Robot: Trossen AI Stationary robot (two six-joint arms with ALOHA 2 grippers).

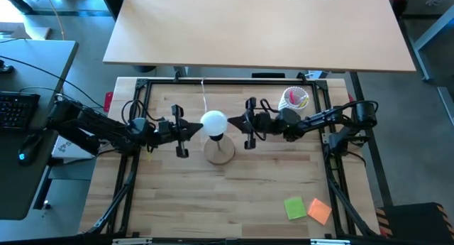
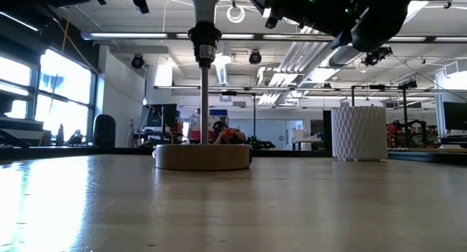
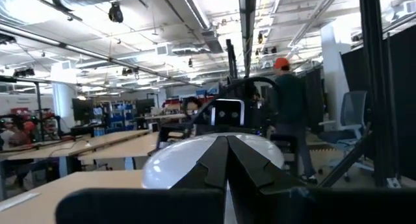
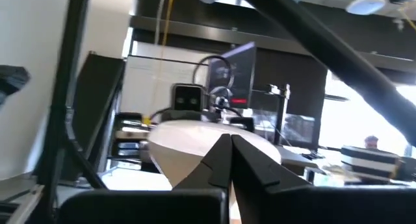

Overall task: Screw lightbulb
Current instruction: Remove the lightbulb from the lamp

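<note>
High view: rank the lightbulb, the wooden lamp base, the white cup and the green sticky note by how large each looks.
1. wooden lamp base
2. white cup and lightbulb: alike, and the bulb sits nearer the camera, so not ranked
3. green sticky note

One camera looks straight down on the table (image 1: 177, 195), one looks level across it, and each wrist camera faces the lightbulb (image 3: 195, 156) closely, shared by all.
</note>
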